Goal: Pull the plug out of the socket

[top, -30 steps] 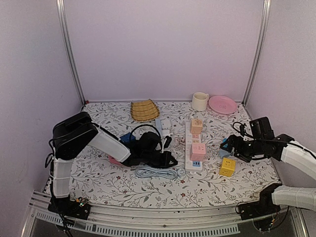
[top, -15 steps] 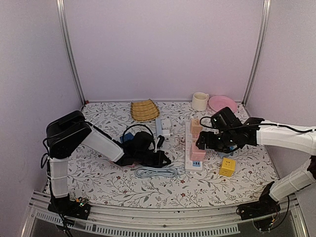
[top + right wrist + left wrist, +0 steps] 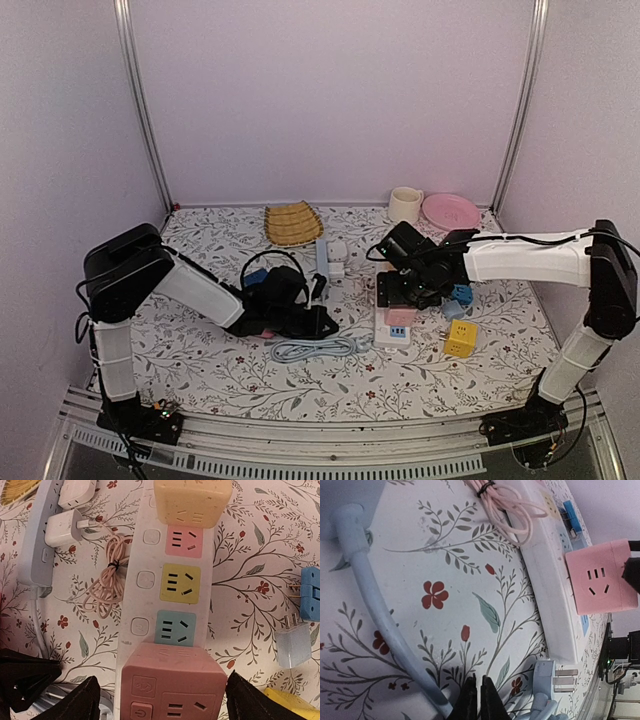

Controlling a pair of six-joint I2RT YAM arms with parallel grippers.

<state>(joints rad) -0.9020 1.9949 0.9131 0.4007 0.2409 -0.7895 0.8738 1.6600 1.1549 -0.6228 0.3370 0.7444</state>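
Observation:
The socket (image 3: 148, 580) is a long white power strip with pink, yellow and blue outlet panels. Its near end shows in the top view (image 3: 386, 338). A pink cube plug (image 3: 172, 680) sits on that near end and also shows in the top view (image 3: 400, 317) and the left wrist view (image 3: 602, 577). A pale orange cube plug (image 3: 192, 500) sits on the far end. My right gripper (image 3: 165, 702) is open above the pink cube, one finger on each side, not touching it. My left gripper (image 3: 476, 700) is shut and empty, tips by a light blue cable (image 3: 375, 615).
A grey-blue strip (image 3: 37, 545) with white chargers (image 3: 62, 527) and a coiled pink cord (image 3: 107, 575) lies left of the socket. A blue adapter (image 3: 310, 592), a clear blue plug (image 3: 292, 642) and a yellow cube (image 3: 460, 339) lie to its right. A cup (image 3: 404, 205), a pink plate (image 3: 450, 211) and a woven mat (image 3: 293, 223) are at the back.
My right arm has swung left from the table's right side to above the socket, its open fingers now either side of the pink cube. My left arm has drawn slightly left.

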